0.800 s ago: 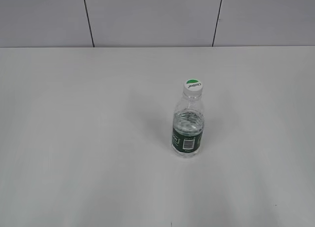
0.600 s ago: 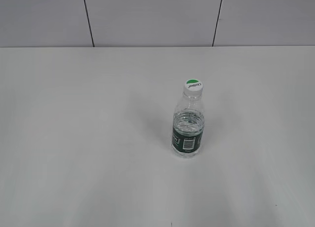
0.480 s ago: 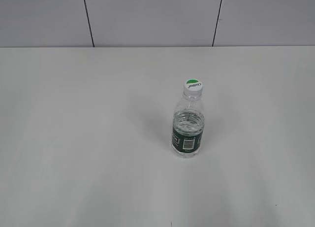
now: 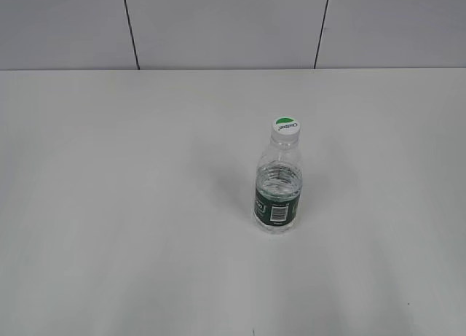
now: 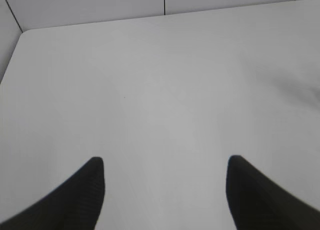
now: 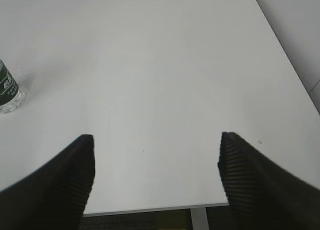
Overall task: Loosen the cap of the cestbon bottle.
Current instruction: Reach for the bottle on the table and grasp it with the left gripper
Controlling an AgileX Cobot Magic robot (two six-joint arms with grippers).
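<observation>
The cestbon bottle stands upright right of centre on the white table, clear, with a dark green label band and a barcode patch. Its white cap with a green top sits on the neck. Neither gripper shows in the exterior view. In the left wrist view my left gripper is open and empty above bare table; the bottle is out of that view. In the right wrist view my right gripper is open and empty, and only the bottle's base shows at the far left edge, well apart from the jaws.
A grey panelled wall runs behind the table. The table's near edge lies just under my right gripper, with a white table leg below it. The table's rounded far left corner shows in the left wrist view.
</observation>
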